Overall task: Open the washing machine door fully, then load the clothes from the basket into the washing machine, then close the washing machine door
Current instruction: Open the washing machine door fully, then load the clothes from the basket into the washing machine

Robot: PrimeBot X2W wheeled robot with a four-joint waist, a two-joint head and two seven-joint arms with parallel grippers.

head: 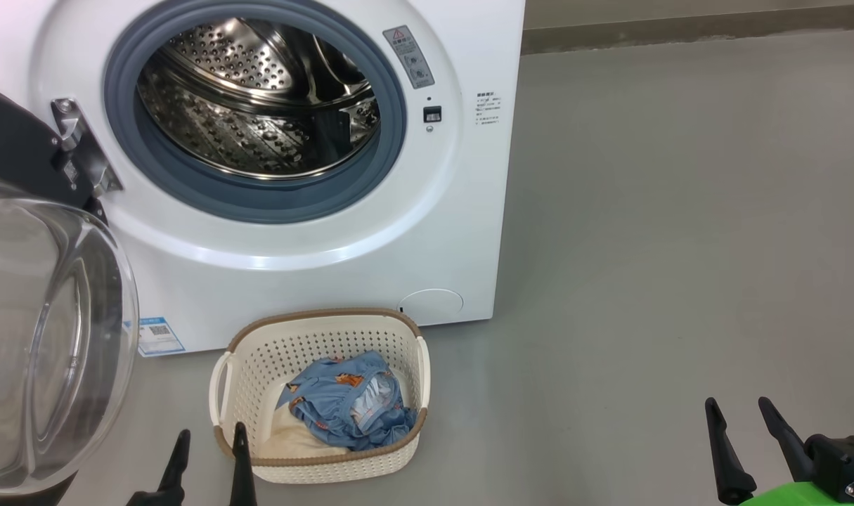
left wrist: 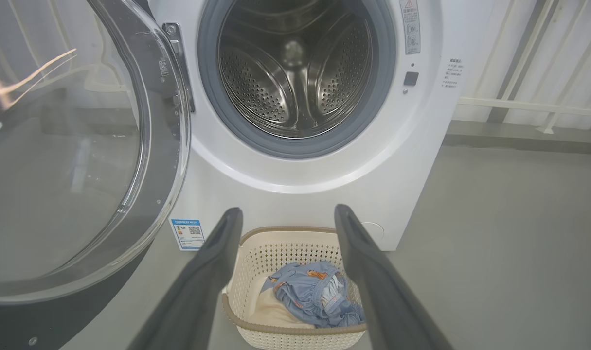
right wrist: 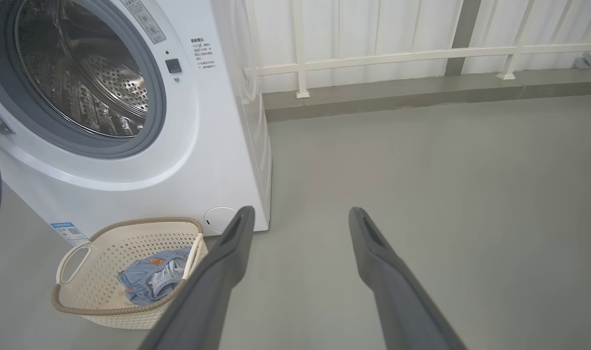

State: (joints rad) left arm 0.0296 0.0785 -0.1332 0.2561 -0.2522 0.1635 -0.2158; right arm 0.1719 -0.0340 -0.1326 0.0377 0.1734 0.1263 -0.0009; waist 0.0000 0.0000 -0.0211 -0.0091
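The white washing machine (head: 314,267) stands open, its steel drum (head: 258,98) bare. The washing machine door (head: 47,337) hangs swung out to the left, its clear domed glass near my left arm. On the floor in front sits the cream basket (head: 321,464), holding the light blue garment (head: 346,404) on top of a cream one (head: 293,439). My left gripper (head: 211,439) is open just left of the basket's near corner, nothing between its fingers. My right gripper (head: 739,407) is open over bare floor, far right of the basket. The basket (left wrist: 295,243) shows between my left fingers (left wrist: 212,257).
Grey floor (head: 680,246) stretches to the right of the machine, bounded by a low kerb and a white railing (right wrist: 373,58) along the back wall. The open door (left wrist: 81,160) takes up the space left of the basket.
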